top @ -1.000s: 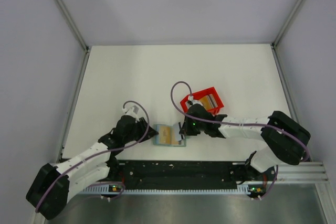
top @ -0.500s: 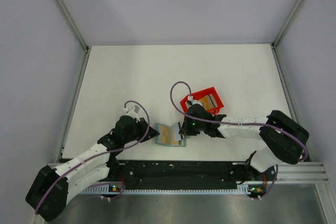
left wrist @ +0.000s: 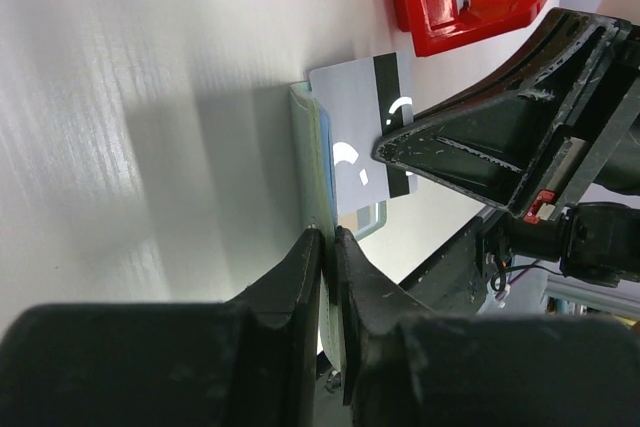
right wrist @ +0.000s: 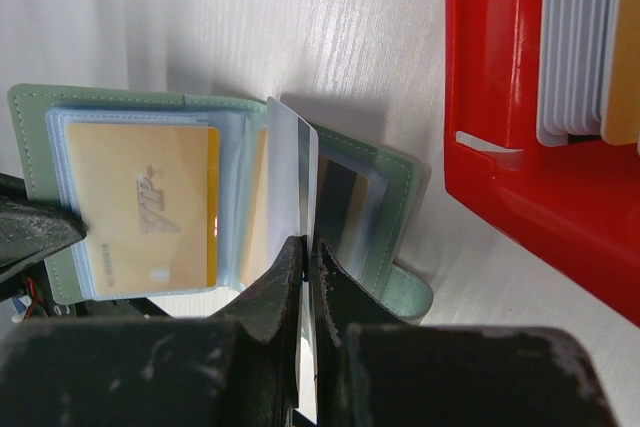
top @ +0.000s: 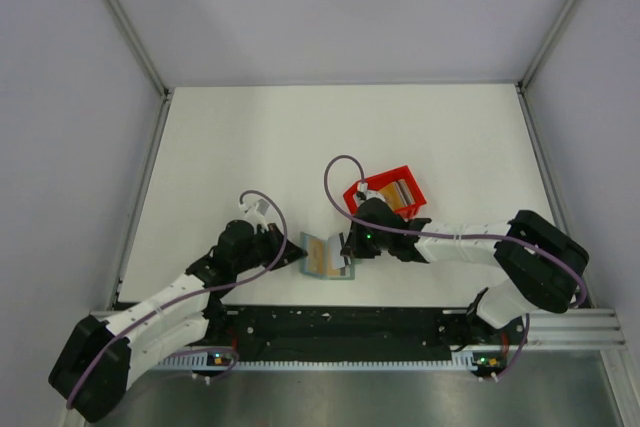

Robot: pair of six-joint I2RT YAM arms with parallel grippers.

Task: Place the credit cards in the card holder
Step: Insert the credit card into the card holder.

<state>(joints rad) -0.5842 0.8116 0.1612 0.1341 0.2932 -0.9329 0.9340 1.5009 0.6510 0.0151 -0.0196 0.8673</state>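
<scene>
The grey-green card holder (right wrist: 396,179) lies open near the table's front edge (top: 308,244). A tan-orange credit card (right wrist: 140,203) sits in its left pocket. My left gripper (left wrist: 327,236) is shut on the holder's left cover (left wrist: 304,147), pinching its edge. My right gripper (right wrist: 308,243) is shut on a whitish credit card (right wrist: 293,172) with a dark stripe (left wrist: 390,117). That card stands on edge over the holder's middle pockets. In the top view the left gripper (top: 294,255) and right gripper (top: 347,246) flank the holder.
The red plastic bin (top: 400,179) stands just behind and right of the holder, with several more cards (right wrist: 580,42) upright in it. Its wall (right wrist: 490,77) is close to my right fingers. The black rail (top: 340,327) runs along the near edge.
My left gripper has closed on the holder's left cover, which now tilts up a little. The right gripper still holds the whitish card in the same place.
</scene>
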